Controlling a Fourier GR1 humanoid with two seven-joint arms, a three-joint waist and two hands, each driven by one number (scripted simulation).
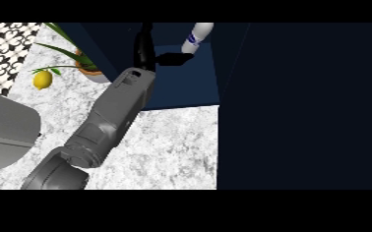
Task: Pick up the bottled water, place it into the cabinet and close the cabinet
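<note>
Nearest you, the pale marbled table [170,150] fills the lower middle of the view. Your grey forearm [116,113] comes in from the lower left corner and runs diagonally up across it. A rounded grey shape [15,132] sits at the left edge beside the arm; you cannot tell what it is.

Further back on the left lies a yellow lemon [43,79]. Just past it is a potted plant [88,68], whose long green leaves reach out over the table.

A large dark cabinet door [291,103] takes up the whole right side and stands open. Between the door and the plant you look into the open cabinet [181,86], with its blue inner floor.

Your left robot hand [147,54] is inside that opening. Its fingers [145,34] point straight up and its thumb [174,59] sticks out to the right, so the hand is spread and not curled round anything.

The water bottle [200,32] is inside the cabinet just right of the hand. It is white with a blue label and leans with its top toward the upper right. Its lower end sits at the thumb tip, but you cannot tell whether the two touch. Your right robot hand does not show.
</note>
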